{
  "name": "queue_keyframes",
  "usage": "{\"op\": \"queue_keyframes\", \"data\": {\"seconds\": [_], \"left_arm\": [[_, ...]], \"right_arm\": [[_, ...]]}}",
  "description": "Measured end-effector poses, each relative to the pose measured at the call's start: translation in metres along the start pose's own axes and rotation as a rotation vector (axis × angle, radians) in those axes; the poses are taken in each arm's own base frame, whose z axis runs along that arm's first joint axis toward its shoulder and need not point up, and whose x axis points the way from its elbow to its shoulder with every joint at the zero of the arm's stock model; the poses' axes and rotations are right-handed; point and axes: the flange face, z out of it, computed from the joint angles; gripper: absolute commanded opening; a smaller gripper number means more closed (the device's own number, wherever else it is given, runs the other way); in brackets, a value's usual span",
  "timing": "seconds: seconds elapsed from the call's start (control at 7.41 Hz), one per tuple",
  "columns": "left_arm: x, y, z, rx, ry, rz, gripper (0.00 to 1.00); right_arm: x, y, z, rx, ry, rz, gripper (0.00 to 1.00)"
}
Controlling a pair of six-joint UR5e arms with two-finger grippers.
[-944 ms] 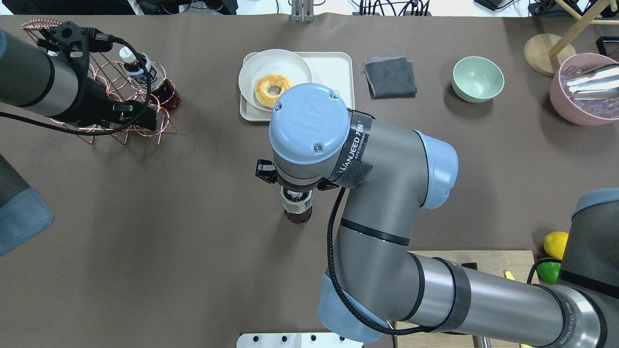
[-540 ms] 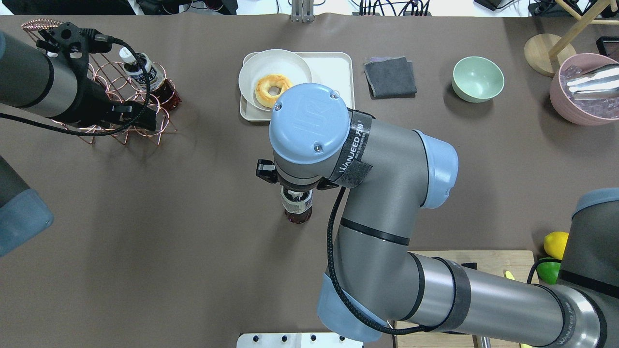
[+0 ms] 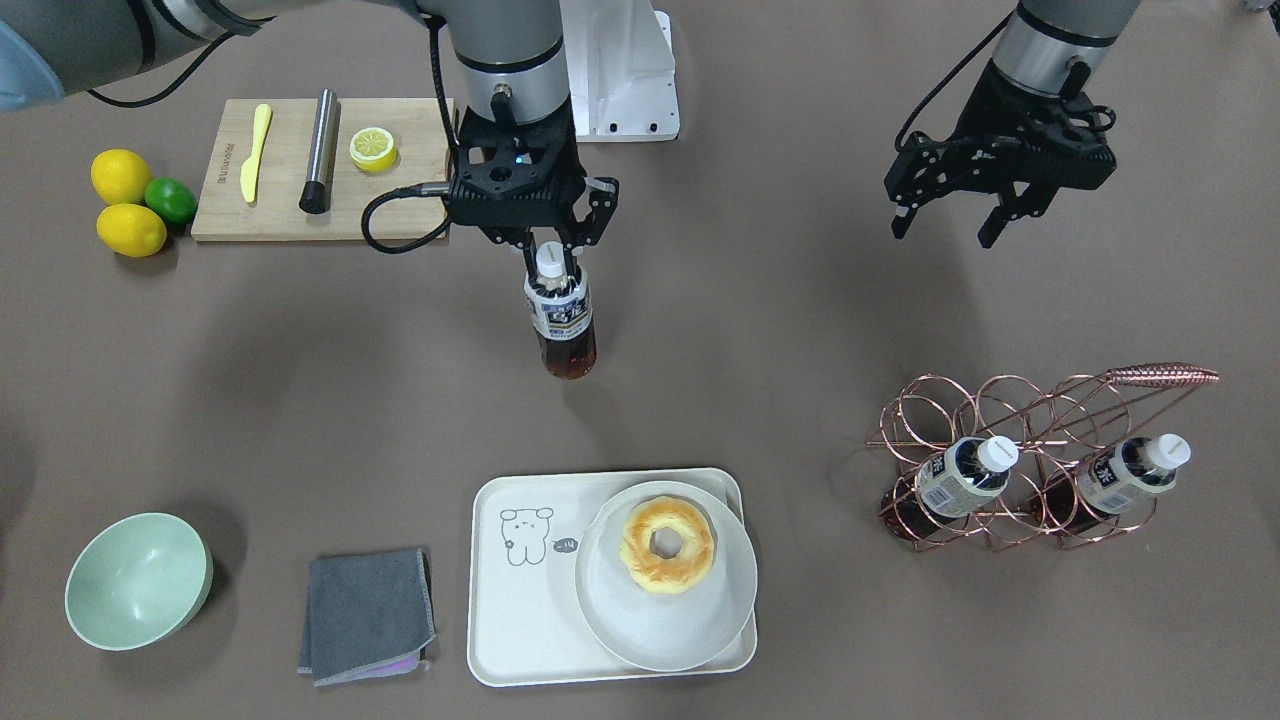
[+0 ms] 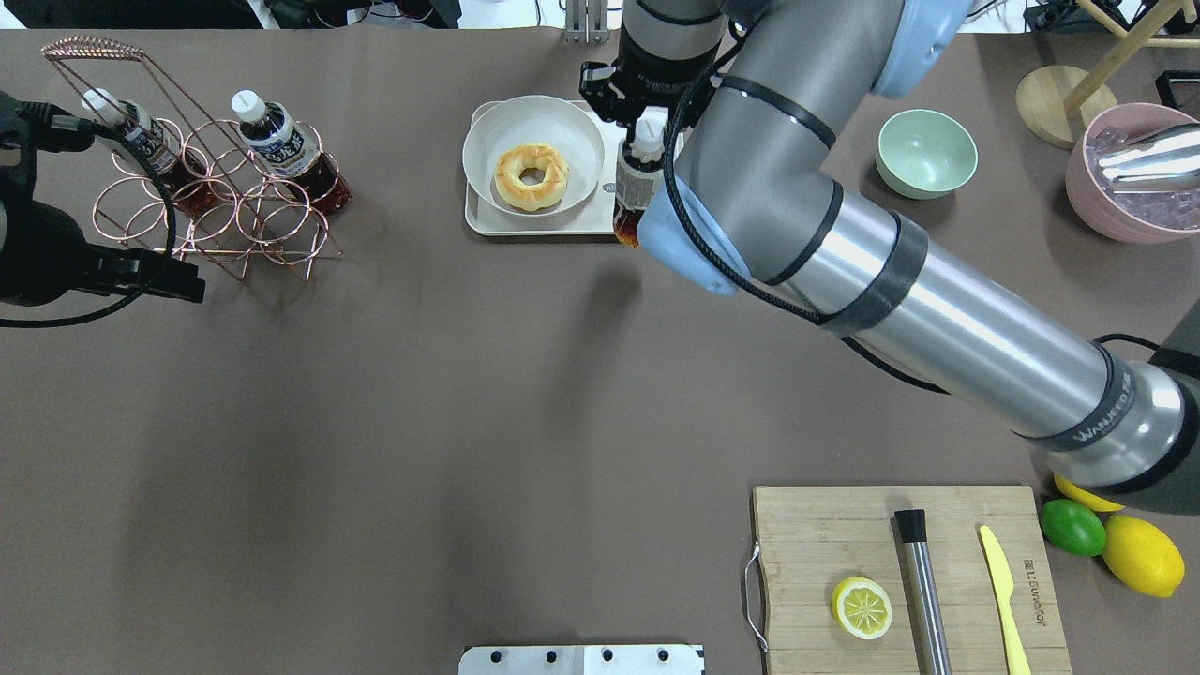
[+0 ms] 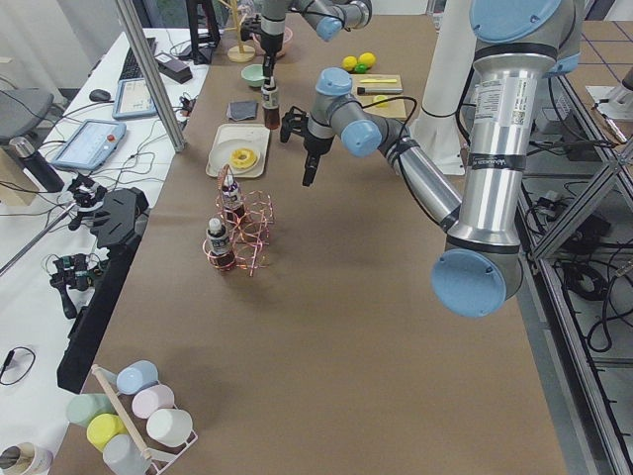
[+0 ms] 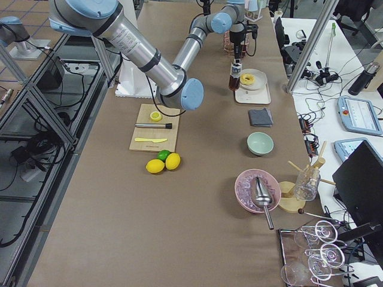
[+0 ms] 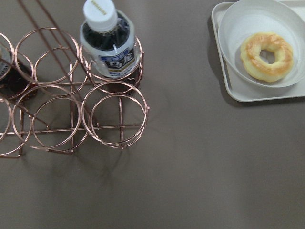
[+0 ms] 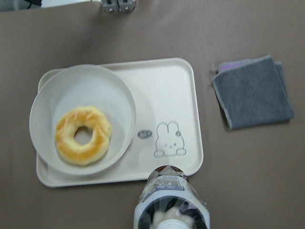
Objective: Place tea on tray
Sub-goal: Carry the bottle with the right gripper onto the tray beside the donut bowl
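Note:
My right gripper (image 4: 645, 127) is shut on the neck of the tea bottle (image 4: 635, 178) and holds it upright in the air. In the overhead view the tea hangs at the right front part of the cream tray (image 4: 562, 226). The right wrist view shows the bottle (image 8: 170, 200) just over the tray's near rim (image 8: 190, 164), by the drawn animal (image 8: 169, 140). The front-facing view shows the held bottle (image 3: 562, 320) farther back over bare table. A white plate (image 4: 525, 131) with a doughnut (image 4: 532, 175) fills the tray's left half. My left gripper (image 3: 945, 230) is open and empty, away from the rack.
A copper wire rack (image 4: 216, 225) at the far left holds two more alike bottles (image 4: 281, 141) (image 4: 131, 131). A grey cloth (image 3: 365, 612) and a green bowl (image 4: 926, 152) lie right of the tray. A cutting board (image 4: 900, 572) with lemon and knife sits near the robot.
My right arm has carried the tea from the table's middle forward to the tray's edge. My left arm has drawn back from the rack, uncovering the second racked bottle.

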Motion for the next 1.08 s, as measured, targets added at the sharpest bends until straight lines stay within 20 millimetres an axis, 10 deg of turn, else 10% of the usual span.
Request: {"op": "queue_keyframes", "data": {"seconds": [0.4, 1.08], "left_arm": [[-0.015, 0.02, -0.013, -0.01, -0.011, -0.003, 0.96], [-0.016, 0.018, -0.01, -0.009, -0.017, -0.004, 0.96]], "right_arm": [[0.004, -0.111, 0.059, -0.005, 0.061, -0.013, 0.0], [-0.003, -0.133, 0.083, -0.006, 0.031, -0.033, 0.0]]}}
